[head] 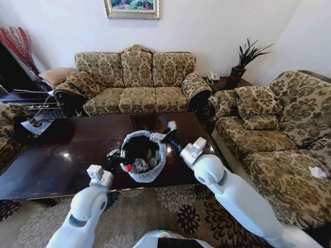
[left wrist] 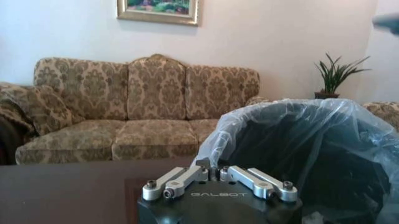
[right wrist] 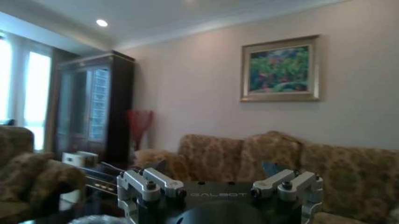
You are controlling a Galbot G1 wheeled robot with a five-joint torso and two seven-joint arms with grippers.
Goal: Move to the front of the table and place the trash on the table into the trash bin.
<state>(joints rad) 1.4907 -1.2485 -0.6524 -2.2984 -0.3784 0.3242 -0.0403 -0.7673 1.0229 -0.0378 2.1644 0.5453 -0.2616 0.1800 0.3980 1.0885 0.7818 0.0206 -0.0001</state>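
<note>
A: What is seen from the head view?

B: A long desk (head: 62, 165) of dark glossy wood is seen, with the trash bin (head: 143, 156) stood on it near the front edge. The bin is round and black, lined with a thin white bag folded over its rim. Trash (head: 137, 166) is gathered inside: a red-capped bottle and crumpled pieces. The left tool (head: 111, 156) is closed on the bin's left rim; the right tool (head: 162, 132) is raised over the far right rim. A patterned sofa (head: 135, 82) is placed behind the desk.

A: And from the left wrist view?

B: The bin's liner (left wrist: 299, 135) is shown close up, translucent and wrinkled, against the black wall. The left tool (left wrist: 215, 175) is seen with its metal links drawn together at the middle, the bin's lined rim pinched between them.

A: And the right wrist view?

B: The right tool (right wrist: 219, 172) is shown with its fingers (right wrist: 159, 167) spread well apart, nothing held. A framed painting (right wrist: 281, 68) and a dark cabinet (right wrist: 93, 112) are visible beyond.
</note>
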